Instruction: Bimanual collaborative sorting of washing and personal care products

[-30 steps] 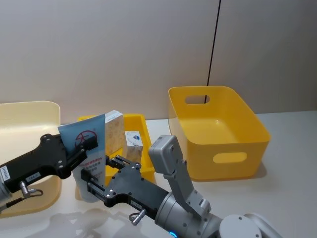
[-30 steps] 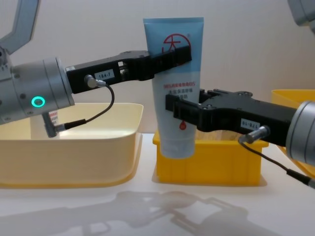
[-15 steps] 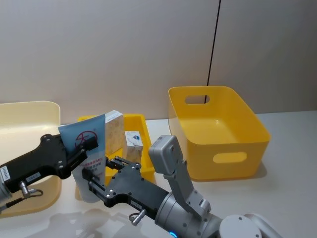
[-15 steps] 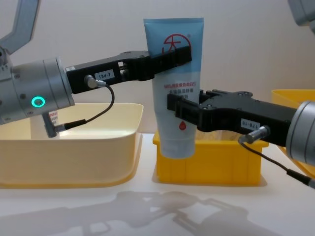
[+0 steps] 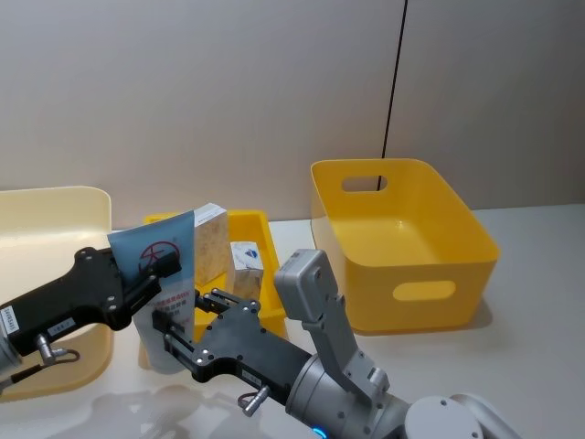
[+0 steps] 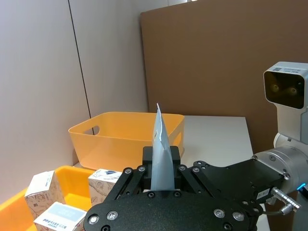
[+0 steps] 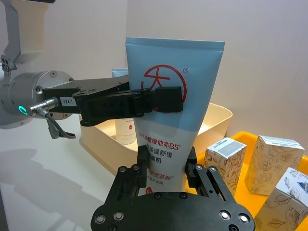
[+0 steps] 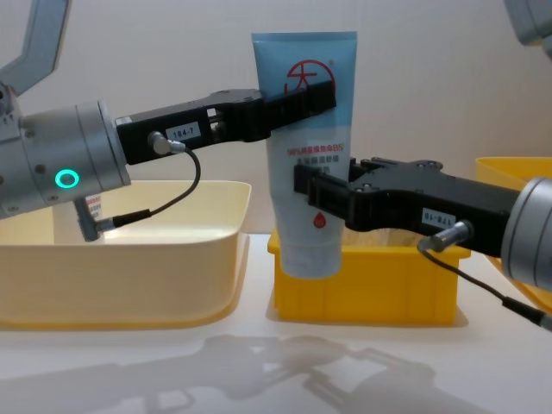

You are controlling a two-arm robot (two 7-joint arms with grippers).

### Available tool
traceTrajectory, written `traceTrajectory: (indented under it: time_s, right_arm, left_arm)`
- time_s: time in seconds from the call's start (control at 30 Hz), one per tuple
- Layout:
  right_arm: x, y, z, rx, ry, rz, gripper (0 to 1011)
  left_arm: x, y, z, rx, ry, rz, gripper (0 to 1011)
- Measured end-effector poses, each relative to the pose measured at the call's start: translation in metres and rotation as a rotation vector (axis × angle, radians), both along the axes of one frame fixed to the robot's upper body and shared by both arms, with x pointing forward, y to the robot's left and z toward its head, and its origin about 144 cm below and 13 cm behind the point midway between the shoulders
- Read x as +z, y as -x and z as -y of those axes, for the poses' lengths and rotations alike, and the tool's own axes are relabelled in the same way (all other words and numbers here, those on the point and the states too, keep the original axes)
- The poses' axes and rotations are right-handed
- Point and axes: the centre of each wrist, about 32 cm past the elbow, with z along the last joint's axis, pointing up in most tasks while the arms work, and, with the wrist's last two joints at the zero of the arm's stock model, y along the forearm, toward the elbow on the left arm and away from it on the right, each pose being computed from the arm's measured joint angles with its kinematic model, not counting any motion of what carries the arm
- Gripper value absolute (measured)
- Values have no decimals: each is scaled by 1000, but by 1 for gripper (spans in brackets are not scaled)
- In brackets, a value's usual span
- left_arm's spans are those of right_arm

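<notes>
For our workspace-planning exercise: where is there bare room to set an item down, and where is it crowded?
Free: the floor of the large yellow bin, and the table in front of it. Crowded: the small yellow tray, holding cartons, with the left hand and right hand both gripping the tube at its front.

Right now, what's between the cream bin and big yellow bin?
Head view: small yellow tray of cartons; before it, left gripper and right gripper hold the tube.
</notes>
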Motion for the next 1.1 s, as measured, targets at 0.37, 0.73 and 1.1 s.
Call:
traceTrajectory:
  time_s: [0.37, 0.73, 1.1]
  right_arm:
    - [0, 0, 0, 0, 0, 0, 441]
    - [0, 0, 0, 0, 0, -1, 440]
    - [0, 0, 0, 0, 0, 0, 440]
  left_arm:
    - [0, 0, 0, 0, 0, 0, 200]
    - [0, 0, 0, 1, 1, 0, 458]
    - [0, 0, 0, 1, 0, 0, 785]
